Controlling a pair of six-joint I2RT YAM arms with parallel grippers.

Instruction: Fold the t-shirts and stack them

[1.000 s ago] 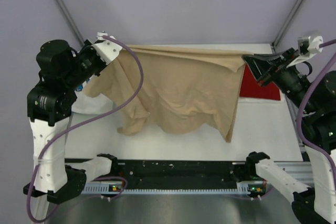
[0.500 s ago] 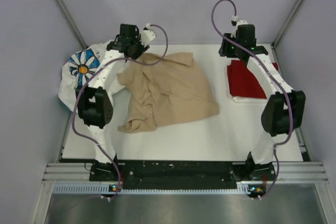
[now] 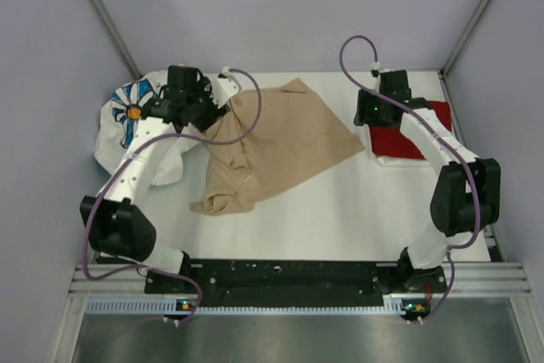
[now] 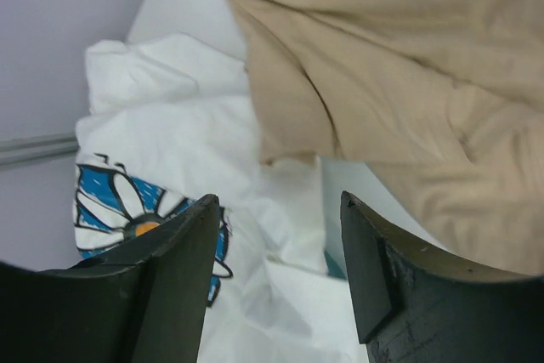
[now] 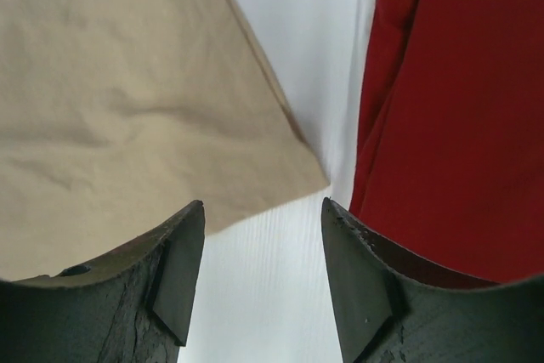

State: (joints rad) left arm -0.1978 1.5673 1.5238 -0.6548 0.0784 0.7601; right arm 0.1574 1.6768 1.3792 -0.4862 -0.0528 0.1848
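Note:
The tan t-shirt point(image 3: 280, 142) lies loose and rumpled in the middle of the table, one corner reaching right toward the folded dark red t-shirt point(image 3: 421, 138). The white daisy-print t-shirt point(image 3: 127, 121) is bunched at the far left. My left gripper point(image 3: 211, 115) is open over the tan shirt's left edge. In the left wrist view this gripper point(image 4: 276, 206) has only white cloth point(image 4: 280, 295) below its gap and tan cloth point(image 4: 408, 65) beyond. My right gripper point(image 5: 263, 210) is open and empty over bare table, between the tan corner point(image 5: 153, 108) and the red shirt point(image 5: 459, 125).
Grey walls close in the white table point(image 3: 357, 210) at the back and both sides. A black rail point(image 3: 289, 276) runs along the near edge by the arm bases. The left arm's purple cable point(image 3: 246, 125) loops over the tan shirt.
Both grippers were shut on the tan shirt, holding it up spread between them. They have opened and let go, and it now lies on the table. Both arms have drawn slightly nearer.

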